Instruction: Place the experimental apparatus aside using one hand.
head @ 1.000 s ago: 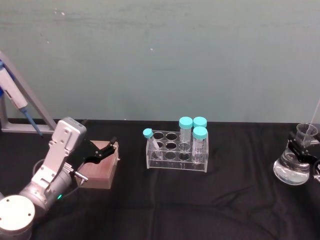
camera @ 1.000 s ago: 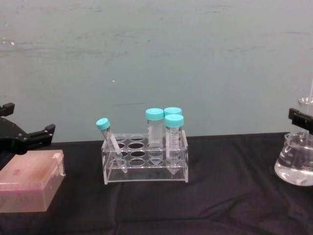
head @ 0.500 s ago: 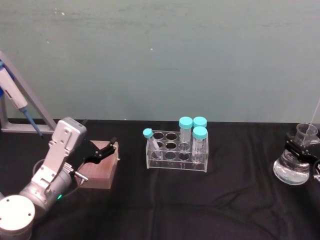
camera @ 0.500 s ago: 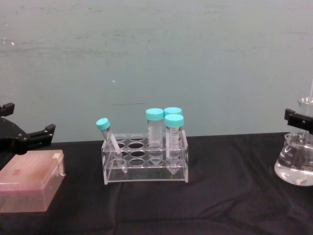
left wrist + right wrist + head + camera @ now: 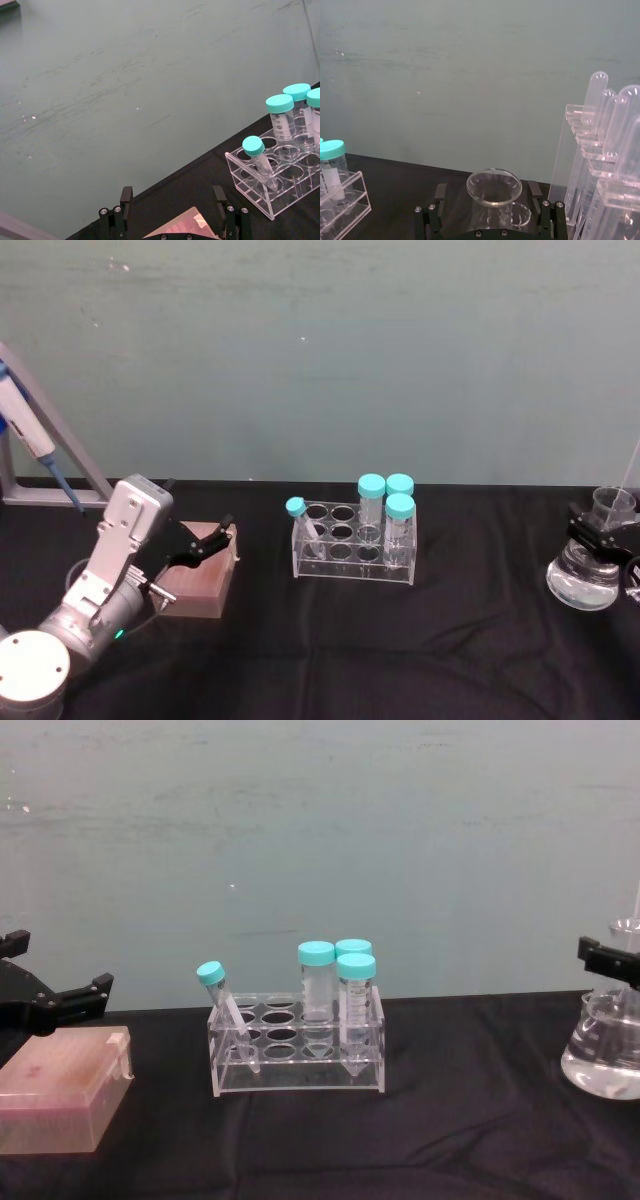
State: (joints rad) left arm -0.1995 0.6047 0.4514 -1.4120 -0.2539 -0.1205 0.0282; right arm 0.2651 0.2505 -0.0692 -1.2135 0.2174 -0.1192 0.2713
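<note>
Rightward, conical flask (image 5: 586, 578) holds clear liquid; right gripper (image 5: 490, 200) jaws wide around its neck, not touching.

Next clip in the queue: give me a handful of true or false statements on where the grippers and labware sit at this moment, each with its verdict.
1. The right gripper sits at the neck of the conical flask. True.
2. The flask is empty. False: clear liquid fills its lower part.
3. The tube rack holds four teal-capped tubes, one leaning at its left end. True.
4. The left gripper has its fingers closed on a tube. False: its fingers are open, hovering over the pink box at the table's left side.
5. The tube rack lies tipped on its side. False: it stands upright on the black cloth.
</note>
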